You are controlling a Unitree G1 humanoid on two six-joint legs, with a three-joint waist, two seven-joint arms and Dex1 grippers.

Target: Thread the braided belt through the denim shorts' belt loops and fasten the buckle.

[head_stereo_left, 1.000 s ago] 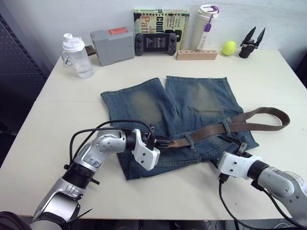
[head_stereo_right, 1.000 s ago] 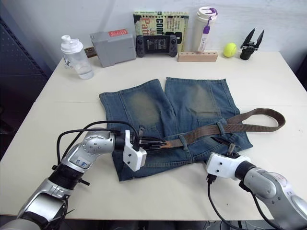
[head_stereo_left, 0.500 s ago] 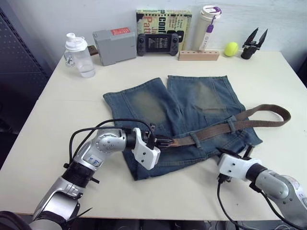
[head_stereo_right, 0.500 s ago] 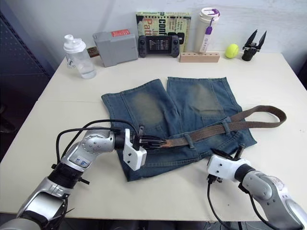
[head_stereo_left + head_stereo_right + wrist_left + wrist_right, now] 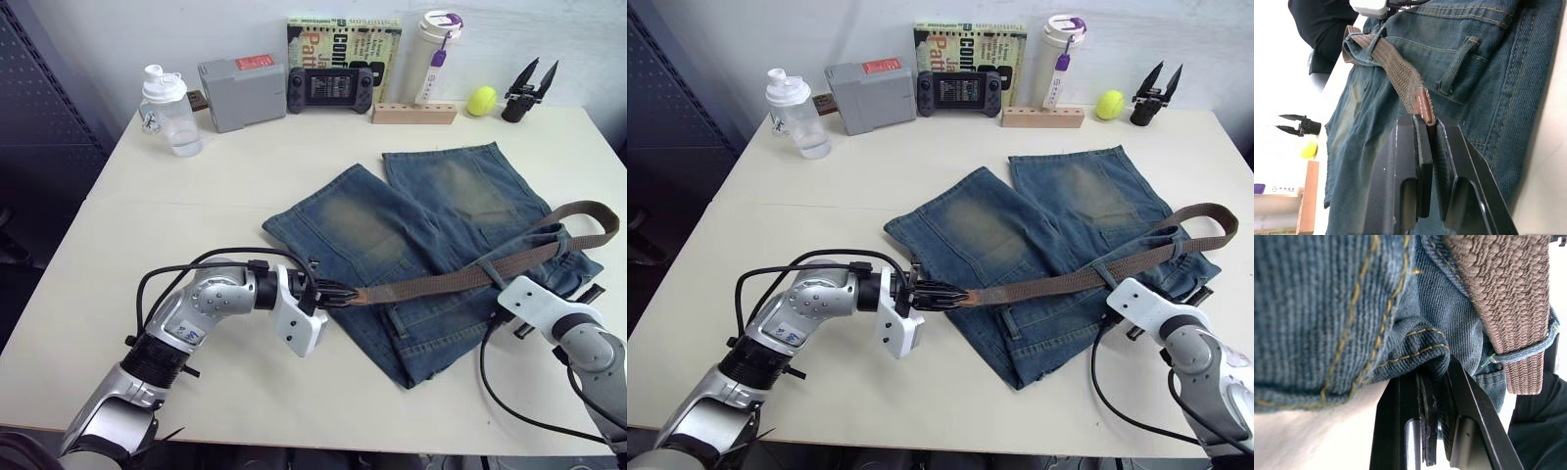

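Belt (image 5: 460, 280) stretches crosswise, leather tip toward left end effector (image 5: 338, 293).

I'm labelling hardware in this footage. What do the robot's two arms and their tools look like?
Both arms are silver-grey metal with rounded joint housings; each ends in a white boxy wrist block carrying a tool of two flat black fingers. Loose black cables loop beside both forearms. The left tool projects from its white block; the left arm's joint housing bears a small blue marking. The right tool has ribbed black finger pads.

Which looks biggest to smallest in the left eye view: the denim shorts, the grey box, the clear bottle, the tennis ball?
1. denim shorts
2. grey box
3. clear bottle, a little smaller than the box
4. tennis ball
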